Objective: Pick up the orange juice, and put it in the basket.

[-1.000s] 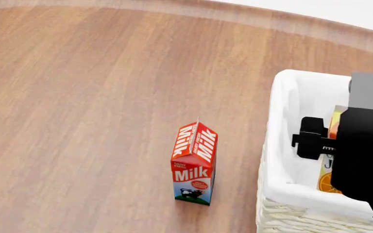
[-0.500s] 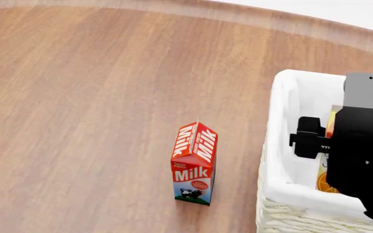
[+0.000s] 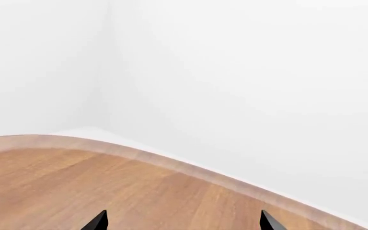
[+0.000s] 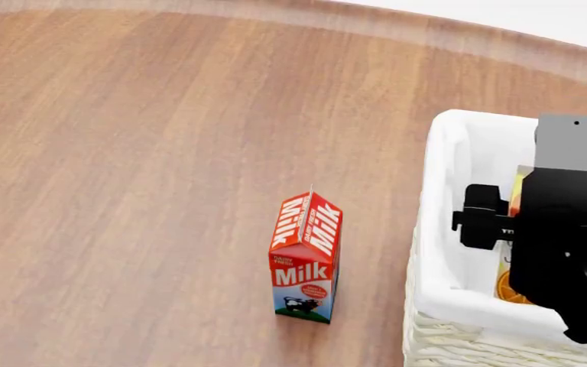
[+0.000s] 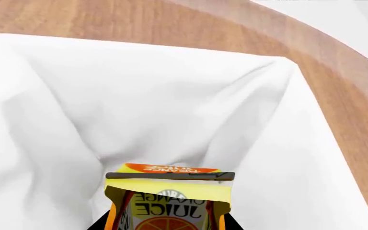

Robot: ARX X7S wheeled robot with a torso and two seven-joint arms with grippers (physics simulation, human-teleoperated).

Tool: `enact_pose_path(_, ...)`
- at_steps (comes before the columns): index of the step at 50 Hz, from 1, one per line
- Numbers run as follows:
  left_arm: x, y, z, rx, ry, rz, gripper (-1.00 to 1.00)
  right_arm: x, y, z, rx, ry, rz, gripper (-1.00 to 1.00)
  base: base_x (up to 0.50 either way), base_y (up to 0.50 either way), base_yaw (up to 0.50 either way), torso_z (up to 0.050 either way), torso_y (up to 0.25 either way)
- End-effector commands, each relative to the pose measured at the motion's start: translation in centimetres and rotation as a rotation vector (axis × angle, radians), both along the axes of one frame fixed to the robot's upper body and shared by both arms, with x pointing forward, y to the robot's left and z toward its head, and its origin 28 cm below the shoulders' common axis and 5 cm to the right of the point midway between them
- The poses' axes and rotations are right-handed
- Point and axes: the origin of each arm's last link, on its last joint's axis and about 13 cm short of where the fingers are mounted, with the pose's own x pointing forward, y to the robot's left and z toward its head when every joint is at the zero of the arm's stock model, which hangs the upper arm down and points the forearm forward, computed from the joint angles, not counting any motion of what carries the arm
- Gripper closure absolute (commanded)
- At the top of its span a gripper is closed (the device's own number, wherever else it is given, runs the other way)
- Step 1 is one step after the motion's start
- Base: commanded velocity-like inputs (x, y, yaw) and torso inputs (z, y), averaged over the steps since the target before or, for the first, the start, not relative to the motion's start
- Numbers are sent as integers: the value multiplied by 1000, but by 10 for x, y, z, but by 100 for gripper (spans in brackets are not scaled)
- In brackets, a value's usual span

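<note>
The orange juice, a yellow and orange gable-top carton, sits between the fingers of my right gripper, which is shut on it. It hangs over the inside of the basket, with the white cloth liner all around it. In the head view the basket stands at the right edge. My right gripper and arm cover most of the carton, and only its orange slice and a strip of its top show. My left gripper is open and empty over bare table, and is out of the head view.
A red-and-white Milk carton stands upright on the wooden table, left of the basket and apart from it. The table's curved far edge meets a white wall. The basket's woven wall shows at the bottom right.
My right arm with the orange juice has shifted slightly left over the basket. The Milk carton and the basket have not moved.
</note>
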Motion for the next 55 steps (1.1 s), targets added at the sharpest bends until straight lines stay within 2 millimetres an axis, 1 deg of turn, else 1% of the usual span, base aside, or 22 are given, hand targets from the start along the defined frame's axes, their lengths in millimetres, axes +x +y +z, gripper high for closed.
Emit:
enact_pose_path(1, 0, 0, 0, 0, 0, 1, -100, 1, -2, 4, -31, -15, 5, 100, 0, 0, 0, 0, 0)
enact_pose_path(11, 0, 0, 0, 0, 0, 1, -100, 1, -2, 2, -29, -15, 6, 100, 0, 0, 0, 0, 1)
enact_pose_path(23, 1, 0, -1, 1, 2, 1, -100, 3, -3, -4, -21, -10, 6, 100, 0, 0, 0, 0, 1)
enact_pose_path(30, 1, 0, -1, 1, 2, 0, -100, 3, -3, -3, -26, -8, 10, 100, 0, 0, 0, 0, 0)
enact_pose_path(31, 1, 0, -1, 1, 2, 0, -100, 3, -3, -3, -26, -7, 10, -100, 0, 0, 0, 0, 0)
enact_pose_path(55, 0, 0, -1, 0, 2, -1, -100, 1, -4, -3, -29, -7, 7, -100, 0, 0, 0, 0, 0)
